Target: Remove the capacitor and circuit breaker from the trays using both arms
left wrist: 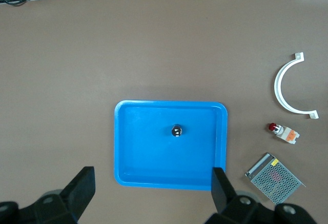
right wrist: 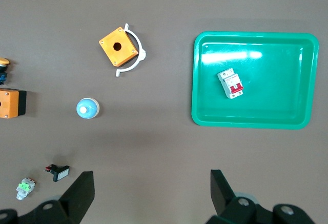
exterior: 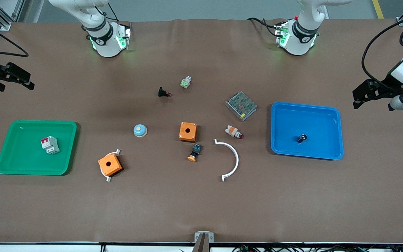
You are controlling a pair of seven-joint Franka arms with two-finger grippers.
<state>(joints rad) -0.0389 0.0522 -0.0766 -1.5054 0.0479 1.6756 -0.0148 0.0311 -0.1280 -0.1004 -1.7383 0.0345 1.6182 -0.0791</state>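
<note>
Currently lying in the green tray [exterior: 12,164], at the right arm's end of the surface [exterior: 201,210]: the breaker [exterior: 50,145], white-grey with red switch parts, tilted. Sitting in the blue tray [exterior: 327,115], at the left arm's end: the capacitor [exterior: 302,138], small and black.

Right claw [exterior: 16,81]: hanging spread and carrying nothing, over bare surface near the green tray. Left claw [exterior: 362,96]: hanging spread and carrying nothing, just off the blue tray's outer edge.

Resting between the trays: two orange boxes [exterior: 188,131] [exterior: 110,165], a white curved bracket [exterior: 230,160], a metal mesh power supply [exterior: 241,105], a blue dome button [exterior: 140,130], and several small push-buttons.
</note>
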